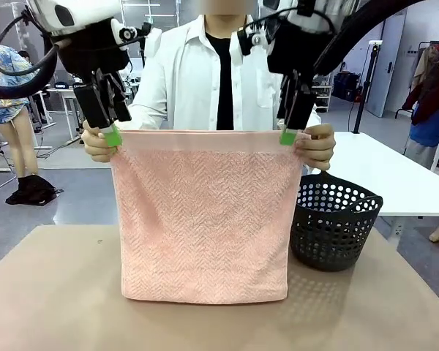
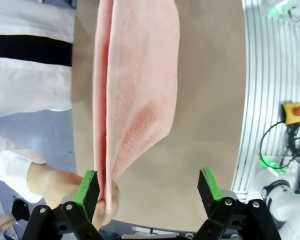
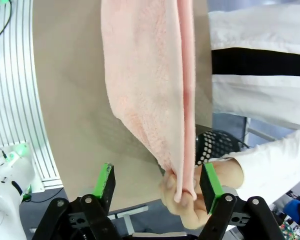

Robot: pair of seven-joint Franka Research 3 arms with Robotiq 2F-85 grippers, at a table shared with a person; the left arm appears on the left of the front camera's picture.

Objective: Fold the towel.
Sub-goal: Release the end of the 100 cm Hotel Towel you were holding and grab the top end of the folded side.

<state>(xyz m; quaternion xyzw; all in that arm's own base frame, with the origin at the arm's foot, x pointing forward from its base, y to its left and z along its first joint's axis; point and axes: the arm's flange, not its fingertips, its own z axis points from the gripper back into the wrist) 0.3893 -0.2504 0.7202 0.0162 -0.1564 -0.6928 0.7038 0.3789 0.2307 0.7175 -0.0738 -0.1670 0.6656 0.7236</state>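
The towel point(image 1: 205, 219) hangs upright over the middle of the tabletop point(image 1: 51, 292), doubled into two layers with its smooth band along the top edge. Its lower edge is down at the tabletop; whether it touches cannot be told. It is pale salmon pink with a herringbone weave.

A person in a white shirt stands at 12 o'clock, across the tabletop. One hand point(image 1: 95, 144) pinches the towel's corner at 10 o'clock and the other hand point(image 1: 318, 146) pinches the corner at 2 o'clock.

The left gripper point(image 1: 108, 131) hangs at the 10 o'clock corner, released. In the left wrist view its jaws point(image 2: 149, 186) stand wide apart. The towel's edge point(image 2: 135, 90) and the person's thumb lie just beside one green pad point(image 2: 87, 187), and the other pad is well clear.

The right gripper point(image 1: 289, 131) hangs at the 2 o'clock corner, also released. In the right wrist view its jaws point(image 3: 157, 182) are spread. The pinched corner of the towel point(image 3: 150, 85) and the person's fingers point(image 3: 190, 195) sit between the pads, nearer one of them, and neither pad presses on the cloth.

A black perforated basket point(image 1: 333, 223) stands on the tabletop at 3 o'clock of the towel, just beside its side edge. A white table point(image 1: 395, 175) lies beyond it at 2 o'clock.
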